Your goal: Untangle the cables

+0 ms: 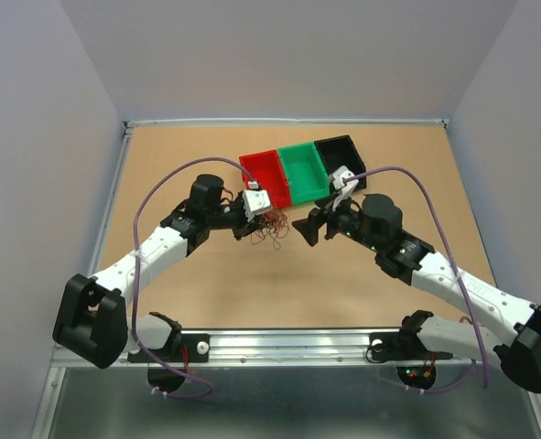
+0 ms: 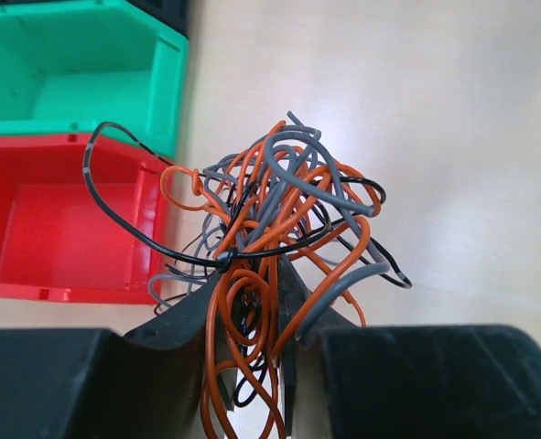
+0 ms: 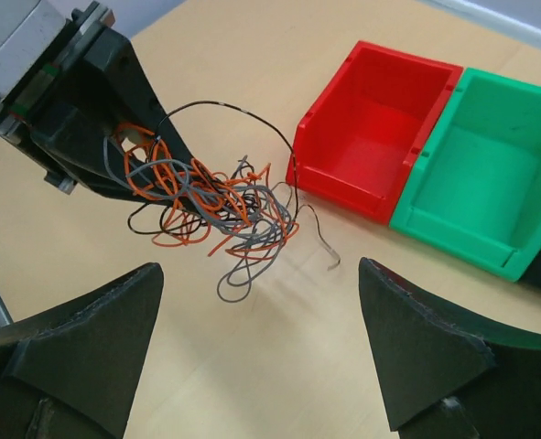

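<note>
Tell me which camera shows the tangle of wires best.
Left wrist: the wires are close up, orange, grey and black strands distinct, pinched in the left gripper. Right wrist shows them smaller; top external only a reddish scribble.

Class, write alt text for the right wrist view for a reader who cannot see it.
The left gripper grips a tangle of orange, grey and black cables, facing the open right gripper. An empty red bin and green bin sit behind.

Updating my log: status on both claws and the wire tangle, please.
Left claw shut on tangle of thin orange, grey and black wires. Right claw open, empty, facing it. Red plastic bin close beside, not blocking.
</note>
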Tool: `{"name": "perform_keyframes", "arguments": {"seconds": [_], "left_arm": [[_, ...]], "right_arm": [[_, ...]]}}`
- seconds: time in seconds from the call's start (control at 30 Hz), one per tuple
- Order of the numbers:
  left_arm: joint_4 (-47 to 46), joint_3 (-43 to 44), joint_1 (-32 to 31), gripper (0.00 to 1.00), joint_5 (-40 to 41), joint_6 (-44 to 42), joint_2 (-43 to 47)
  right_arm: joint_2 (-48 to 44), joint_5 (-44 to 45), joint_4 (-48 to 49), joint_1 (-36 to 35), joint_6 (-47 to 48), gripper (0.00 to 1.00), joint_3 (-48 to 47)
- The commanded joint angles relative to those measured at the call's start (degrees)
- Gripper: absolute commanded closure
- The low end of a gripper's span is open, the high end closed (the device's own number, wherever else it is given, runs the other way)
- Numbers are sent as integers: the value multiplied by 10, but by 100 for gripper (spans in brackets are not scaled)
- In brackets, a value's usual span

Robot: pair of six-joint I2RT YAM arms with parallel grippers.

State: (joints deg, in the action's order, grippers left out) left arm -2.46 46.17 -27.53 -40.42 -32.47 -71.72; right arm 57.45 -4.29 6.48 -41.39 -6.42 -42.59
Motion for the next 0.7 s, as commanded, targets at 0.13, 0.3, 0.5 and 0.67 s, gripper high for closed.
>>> {"name": "perform_keyframes", "arguments": {"seconds": [0.13, 0.3, 0.5, 0.67], "left_arm": [[95, 33, -10, 72, -64, -111, 15], [159, 47, -14, 72, -94, -155, 13], [198, 61, -17, 72, -112, -183, 2], [207, 65, -18, 72, -116, -189, -3]], "right_arm": [[35, -27, 116, -3, 83, 12, -12], [35, -44, 201, -3, 99, 20, 43], [63, -96, 245, -2, 122, 32, 57], [92, -131, 258, -2, 128, 32, 49]]}}
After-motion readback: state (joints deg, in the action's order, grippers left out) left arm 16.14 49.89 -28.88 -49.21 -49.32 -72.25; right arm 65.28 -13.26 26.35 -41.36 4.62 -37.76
